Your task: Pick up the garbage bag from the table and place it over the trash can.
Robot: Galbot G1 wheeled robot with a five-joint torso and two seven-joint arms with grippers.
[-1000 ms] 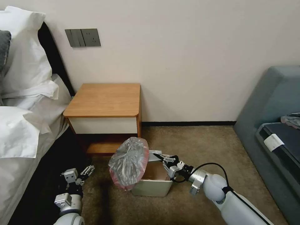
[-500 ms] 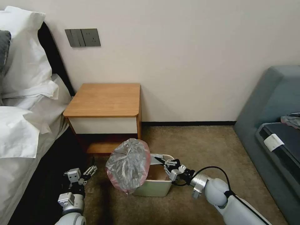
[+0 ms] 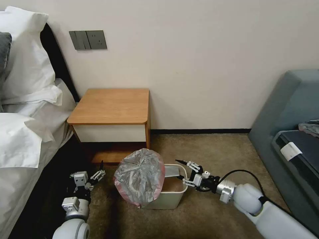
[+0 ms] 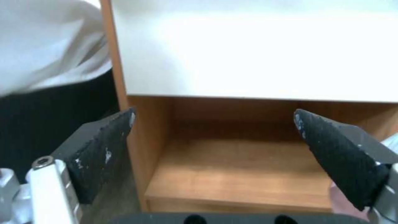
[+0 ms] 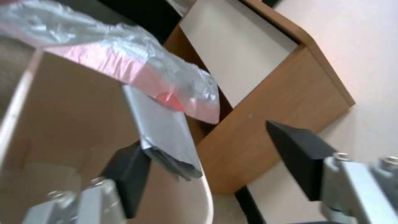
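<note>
The crinkly grey garbage bag (image 3: 139, 176) with its pinkish edge lies bunched over the left side of the cream trash can (image 3: 169, 199), on the carpet in front of the wooden table (image 3: 111, 105). A grey flap of the bag (image 5: 161, 130) hangs over the can's rim (image 5: 206, 199). My right gripper (image 3: 181, 171) is open at the can's right rim, one finger (image 5: 128, 174) beside that flap, holding nothing. My left gripper (image 3: 87, 170) is open and low, left of the bag. It faces the table's lower shelf (image 4: 232, 174).
A bed with white pillows (image 3: 23, 86) runs along the left. A grey-blue sofa (image 3: 292, 132) stands at the right. Bare carpet (image 3: 212, 152) lies between the can and the sofa. The wall behind carries a switch plate (image 3: 88, 39).
My right gripper has drawn back to the right, from inside the can to its right rim, and its fingers have spread. The bag sits lower on the can. My left gripper crept up slightly.
</note>
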